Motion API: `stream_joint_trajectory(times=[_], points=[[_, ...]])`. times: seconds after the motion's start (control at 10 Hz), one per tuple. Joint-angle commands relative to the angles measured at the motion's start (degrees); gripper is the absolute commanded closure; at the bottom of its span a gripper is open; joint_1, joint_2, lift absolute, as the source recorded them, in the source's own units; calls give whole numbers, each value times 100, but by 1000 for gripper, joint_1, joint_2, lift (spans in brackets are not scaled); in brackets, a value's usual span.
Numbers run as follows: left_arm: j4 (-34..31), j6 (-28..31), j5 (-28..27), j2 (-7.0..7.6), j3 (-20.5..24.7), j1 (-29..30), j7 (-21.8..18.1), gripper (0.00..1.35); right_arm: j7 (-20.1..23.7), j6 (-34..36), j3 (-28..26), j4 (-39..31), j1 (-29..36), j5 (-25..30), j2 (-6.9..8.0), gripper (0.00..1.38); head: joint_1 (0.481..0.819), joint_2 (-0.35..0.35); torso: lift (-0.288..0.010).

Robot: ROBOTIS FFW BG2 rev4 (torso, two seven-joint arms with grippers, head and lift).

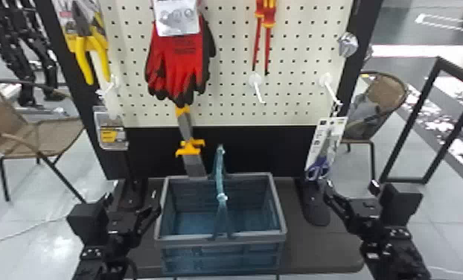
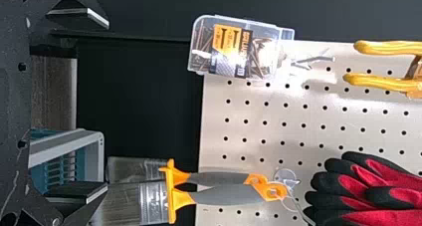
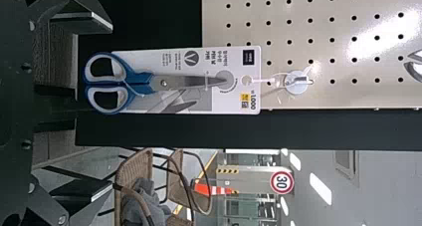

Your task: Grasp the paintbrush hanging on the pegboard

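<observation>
Behind the dark table (image 1: 316,245) you see a cream pegboard (image 1: 297,56); the grey-handled paintbrush with orange collar (image 1: 188,145) hangs there just under the red and black gloves (image 1: 178,63), bristles near the grey plastic basket (image 1: 219,235). Your left gripper (image 2: 82,104) and right gripper (image 3: 84,104) both have fingers apart, holding nothing

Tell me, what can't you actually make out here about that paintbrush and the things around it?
- Head view: the top of the paintbrush and its hook are hidden behind the red gloves. Its bristle tips drop behind the basket rim.
- Left wrist view: a finger of the open left hand covers part of the bristles, and the picture edge cuts them off.
- Head view: the yellow pliers are cut off by the top edge.
</observation>
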Motion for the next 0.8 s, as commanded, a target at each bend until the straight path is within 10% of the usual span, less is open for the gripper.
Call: stream_joint_trajectory(times=[0.0,0.7], points=[[7,-31,16,0,12,0,-2,156,-13,1,14,9,-7,-45,0,182,549,0,-100],[86,-49,210,26,82,-44,15,157,-22,-17,5,-18,19,-80,-8,182,549,0,-100]])
